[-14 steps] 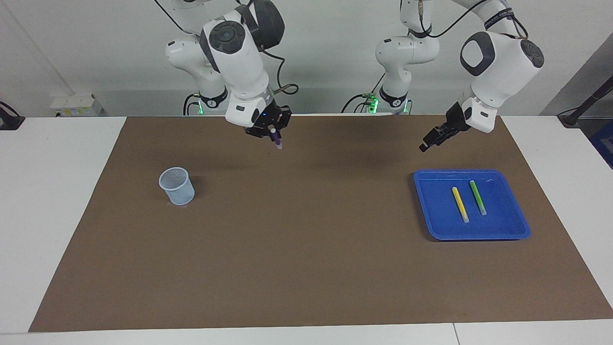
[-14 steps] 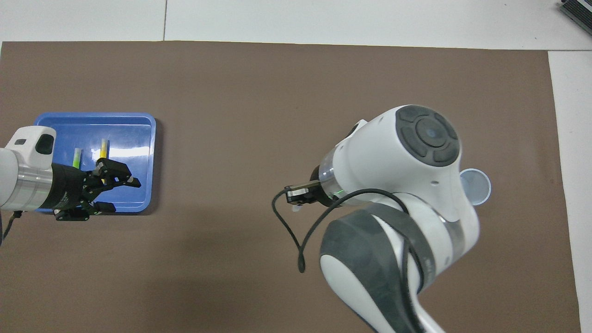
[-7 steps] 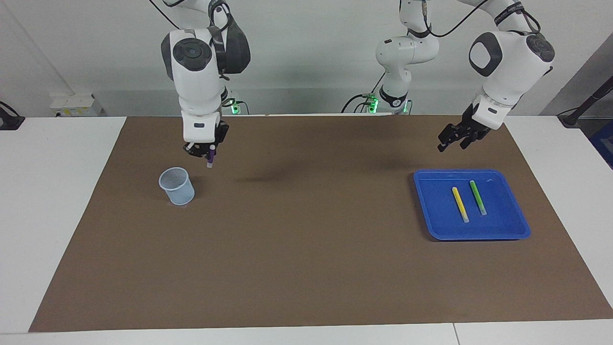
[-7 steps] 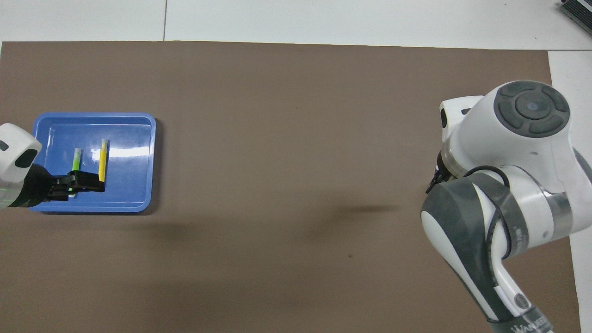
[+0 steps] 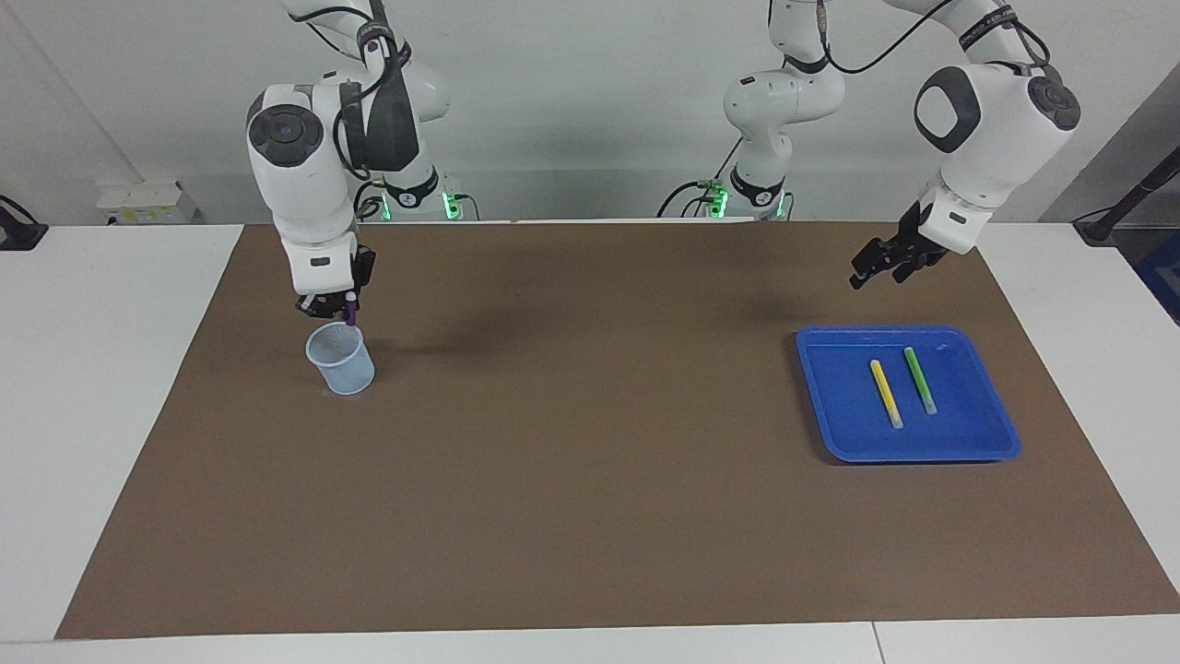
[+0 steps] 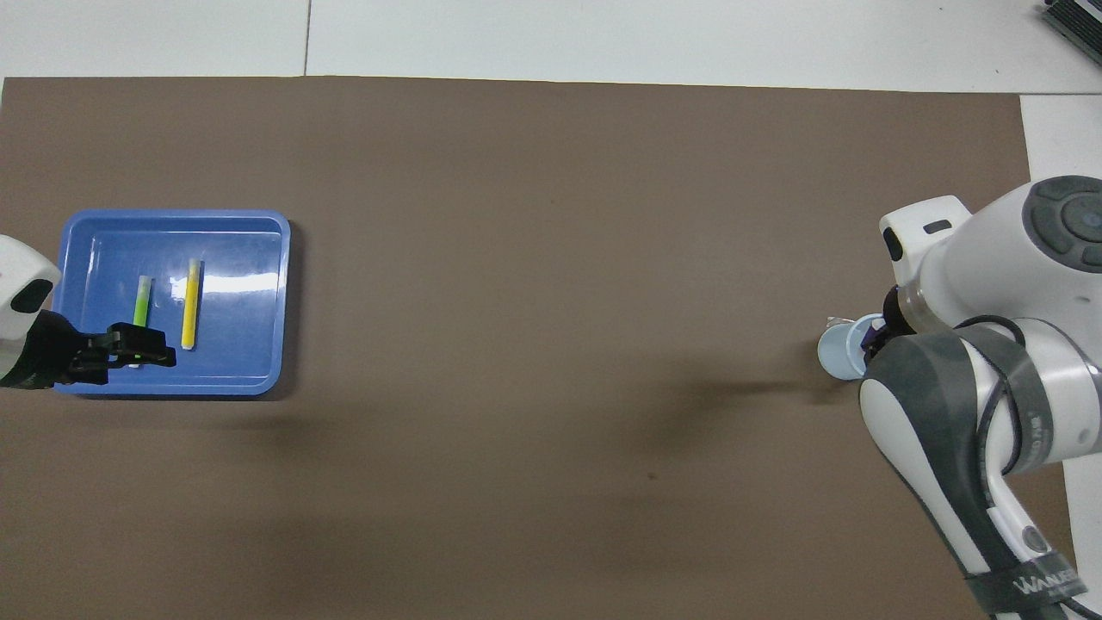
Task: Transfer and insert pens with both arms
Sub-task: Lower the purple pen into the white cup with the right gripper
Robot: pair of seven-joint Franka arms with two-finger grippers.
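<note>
Covering most of a white tabletop (image 5: 120,387) is a large matte brown mat (image 5: 590,480), flat and rectangular. Two big white jointed arms with black bands reach over it from the robots' end. The right arm (image 5: 304,175) hangs its black claw (image 5: 330,309) directly above a small pale blue mesh cup (image 5: 340,358), round and tapering, which stands on the mat toward the right arm's end. That claw is clamped on the purple pen (image 5: 351,310), a short slim marker held upright with its tip just over the cup's open rim. The left arm (image 5: 982,120) holds its claw (image 5: 871,265) in the air with its fingers spread apart and nothing between them, over the tray just inside the edge that lies nearer the robots. The tray (image 5: 991,433) is glossy blue plastic, a shallow rectangle with rounded corners and a raised lip, lying toward the left arm's end. Inside it lie two slim pens side by side, close but not touching: the yellow pen (image 5: 886,393) and the green pen (image 5: 919,379), each with a pale whitish end pointing away from the robots.
</note>
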